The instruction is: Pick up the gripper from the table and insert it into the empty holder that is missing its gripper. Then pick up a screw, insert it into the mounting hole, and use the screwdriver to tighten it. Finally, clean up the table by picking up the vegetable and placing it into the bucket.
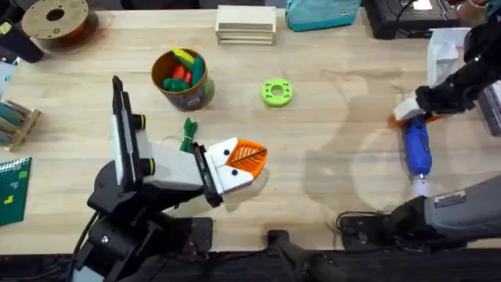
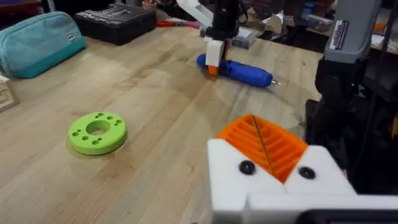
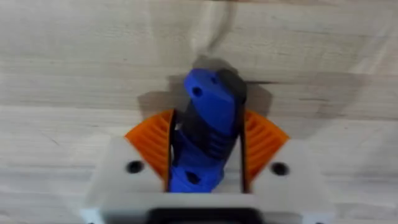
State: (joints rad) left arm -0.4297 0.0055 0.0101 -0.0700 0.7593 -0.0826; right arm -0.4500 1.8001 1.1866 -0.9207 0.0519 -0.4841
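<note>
My right gripper [image 1: 410, 115] is shut on the blue screwdriver [image 1: 417, 149], which lies on the table [image 1: 337, 70] at the right. In the right wrist view its orange fingers [image 3: 261, 140] clamp the screwdriver [image 3: 208, 99]. My left gripper [image 1: 244, 159] hovers near the front middle, shut and holding nothing. Both its white holders [image 2: 236, 180] carry orange ribbed fingers [image 2: 277, 146], and I cannot tell which one is the task's gripper. Each mount shows a dark spot [image 2: 247, 167], hole or screw head unclear. The green vegetable [image 1: 188, 135] lies beside the left arm. The bucket [image 1: 196, 98] behind it holds red, yellow and green toys.
A bright green ring [image 1: 276, 92] sits mid-table. Along the far edge are a filament spool [image 1: 55, 19], a wooden stack [image 1: 245, 23], a teal pouch [image 1: 321, 12] and a black case [image 1: 399, 16]. A wooden rack [image 1: 16, 117] and green board [image 1: 12, 188] sit at the left.
</note>
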